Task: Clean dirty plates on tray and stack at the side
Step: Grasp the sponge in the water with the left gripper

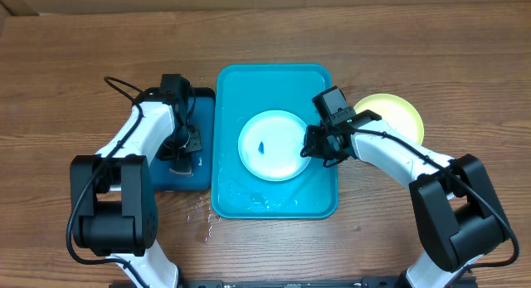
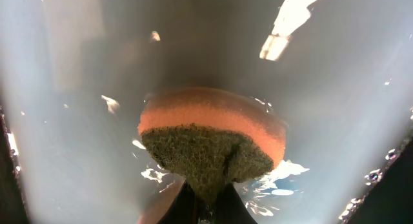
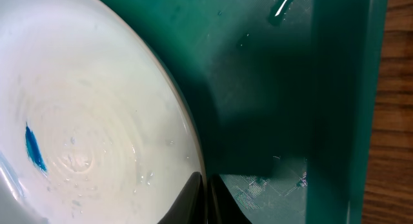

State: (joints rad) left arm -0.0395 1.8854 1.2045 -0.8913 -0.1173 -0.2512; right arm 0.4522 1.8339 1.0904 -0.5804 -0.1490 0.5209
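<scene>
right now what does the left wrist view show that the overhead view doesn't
Only the left wrist view: a sponge, orange layer and green scouring side, pinched in the left end effector, with water droplets on the surface beneath. Only the overhead view: the turquoise tray, the white plate with its blue smear, a yellow-green plate beside the tray, and the right end effector shut on the white plate's rim. Both: the left end effector, over the small dark tray overhead.
</scene>
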